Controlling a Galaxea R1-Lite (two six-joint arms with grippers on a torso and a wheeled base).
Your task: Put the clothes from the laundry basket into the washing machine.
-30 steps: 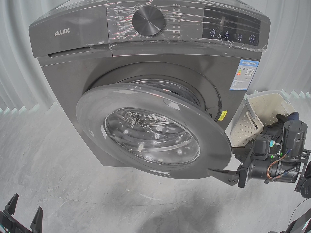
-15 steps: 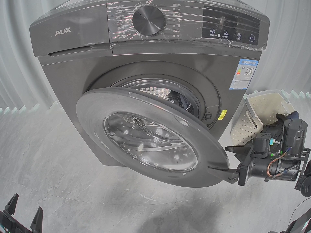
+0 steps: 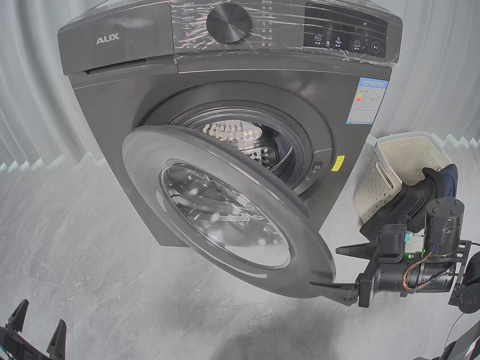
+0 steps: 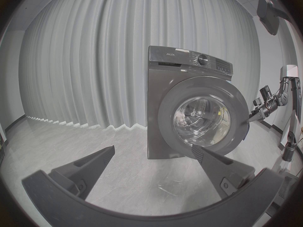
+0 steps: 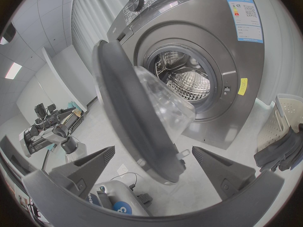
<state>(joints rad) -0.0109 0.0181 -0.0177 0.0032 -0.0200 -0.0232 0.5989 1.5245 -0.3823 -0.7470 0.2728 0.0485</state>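
Nearest, low at the robot's left, the left gripper was held above the grey floor. Its fingers were spread wide and nothing was held between them.

Farther forward on the right, the right gripper was placed at the free edge of the washing machine's round door. Its fingers were spread wide, with the door's rim caught between them: one finger lay against the outer face and the other was set behind the rim. No clamping on the rim could be seen.

The door was swung partly open, so that the steel drum was exposed behind it. No clothing could be made out in the drum. The grey washing machine was stood on the floor, with clear film wrapped over its control panel.

Just beside the machine, on the robot's right, a cream perforated laundry basket was set on the floor. Dark clothes were draped over its near rim, partly inside and partly hung outside.

A pale pleated curtain was hung behind everything.
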